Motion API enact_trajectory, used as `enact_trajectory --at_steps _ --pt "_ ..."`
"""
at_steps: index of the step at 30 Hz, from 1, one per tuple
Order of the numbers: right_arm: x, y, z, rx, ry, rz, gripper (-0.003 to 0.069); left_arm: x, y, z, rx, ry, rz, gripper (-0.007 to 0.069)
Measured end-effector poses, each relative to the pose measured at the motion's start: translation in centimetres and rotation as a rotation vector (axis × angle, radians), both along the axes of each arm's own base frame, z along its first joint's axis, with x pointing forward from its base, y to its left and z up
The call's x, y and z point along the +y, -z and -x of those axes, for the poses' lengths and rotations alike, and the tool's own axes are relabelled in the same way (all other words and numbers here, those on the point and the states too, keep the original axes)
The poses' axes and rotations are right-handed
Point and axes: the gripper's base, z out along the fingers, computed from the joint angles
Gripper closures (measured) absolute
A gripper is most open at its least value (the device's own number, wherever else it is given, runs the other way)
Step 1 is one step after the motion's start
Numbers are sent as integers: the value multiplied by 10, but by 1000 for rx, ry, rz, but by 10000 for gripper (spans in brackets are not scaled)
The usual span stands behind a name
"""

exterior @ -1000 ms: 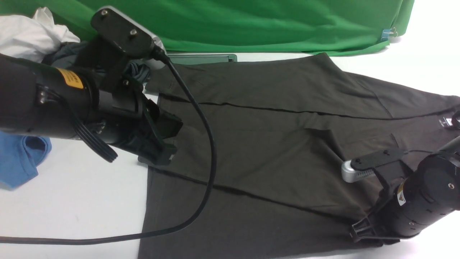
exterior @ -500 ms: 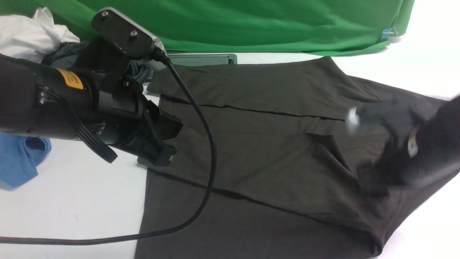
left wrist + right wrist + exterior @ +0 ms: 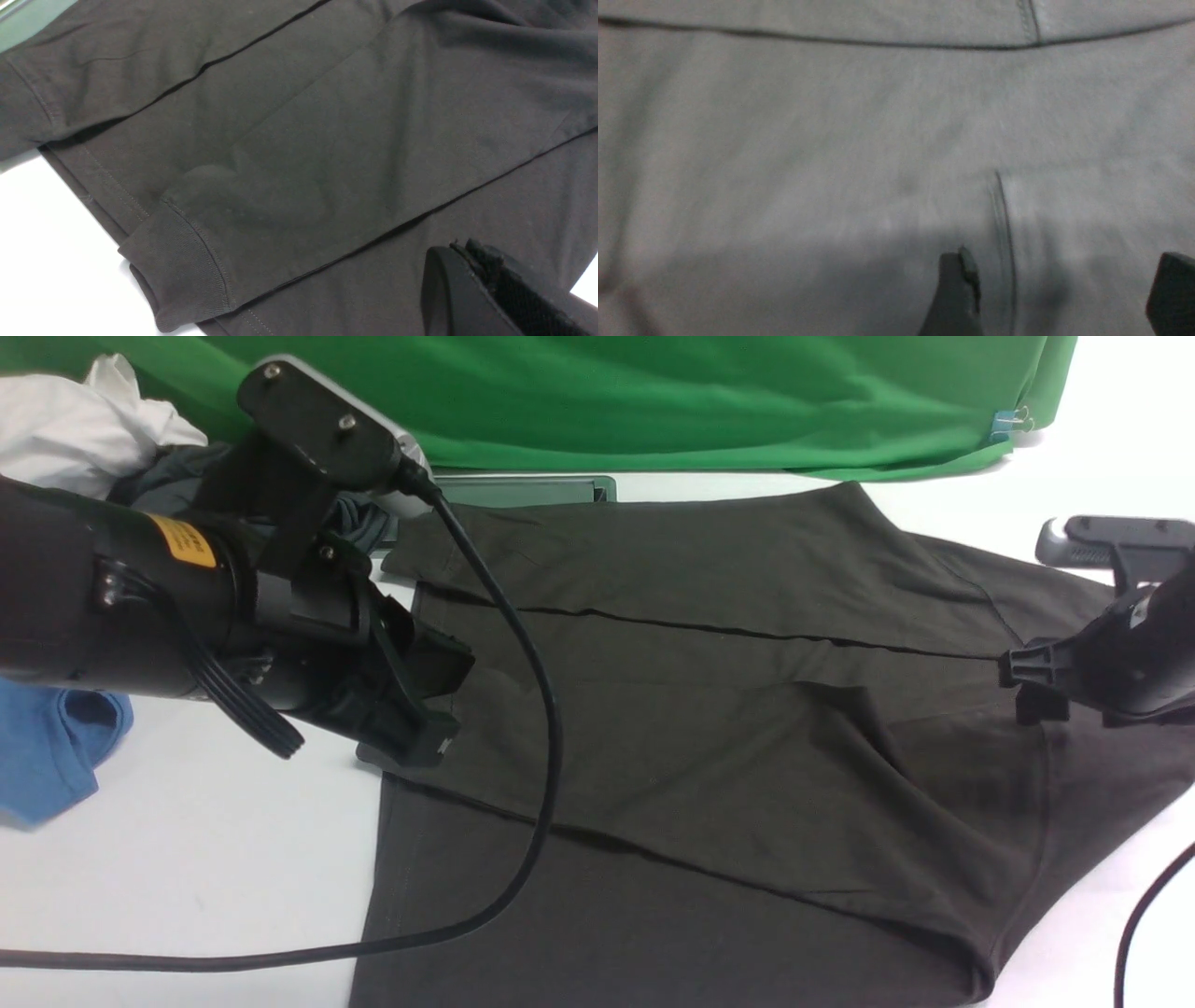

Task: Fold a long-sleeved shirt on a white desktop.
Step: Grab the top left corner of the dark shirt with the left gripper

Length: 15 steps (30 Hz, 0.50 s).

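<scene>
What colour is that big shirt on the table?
The long-sleeved shirt is plain dark brown-black; front view shows it best.

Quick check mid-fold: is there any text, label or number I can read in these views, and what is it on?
No text can be read in any view.
On the yellow sticker on the left arm: dark print, too small and blurred to read.
On the long-sleeved shirt: no label or print shows.
</scene>
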Motion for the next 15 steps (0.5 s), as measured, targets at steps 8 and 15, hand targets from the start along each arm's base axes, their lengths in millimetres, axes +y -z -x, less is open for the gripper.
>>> enact_trajectory --at_steps 8,15 --pt "1 21 -16 -21 -9 -18 170 0 0 0 0 0 0 606" --pt "1 22 -18 -21 -61 -6 445 0 0 0 0 0 0 606"
